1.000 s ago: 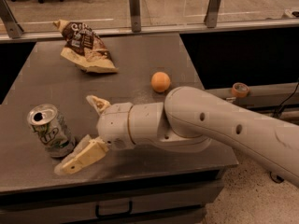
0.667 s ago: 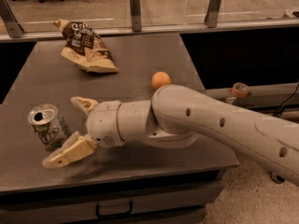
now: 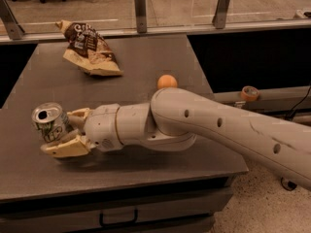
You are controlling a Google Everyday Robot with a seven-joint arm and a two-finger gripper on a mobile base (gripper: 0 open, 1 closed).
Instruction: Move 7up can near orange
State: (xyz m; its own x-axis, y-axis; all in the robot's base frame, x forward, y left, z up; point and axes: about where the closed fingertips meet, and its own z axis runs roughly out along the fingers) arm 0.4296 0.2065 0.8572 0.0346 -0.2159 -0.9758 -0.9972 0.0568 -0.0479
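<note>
The 7up can (image 3: 47,121), silver-white with green lettering and an open silver top, stands tilted at the front left of the dark grey table (image 3: 155,52). My gripper (image 3: 58,132) reaches in from the right. Its tan fingers (image 3: 65,149) are closing around the can, one behind it and one in front. The orange (image 3: 167,81) lies on the table to the right, behind my white arm (image 3: 194,125), which partly hides it. The can and the orange are well apart.
A brown and tan snack bag (image 3: 90,50) lies at the back left of the table. An orange-tan tape roll (image 3: 250,92) sits on a ledge to the right, off the table. A rail with posts (image 3: 140,4) runs behind the table.
My gripper has moved left to the can and its fingers are closing around it. The can now tilts between the fingers.
</note>
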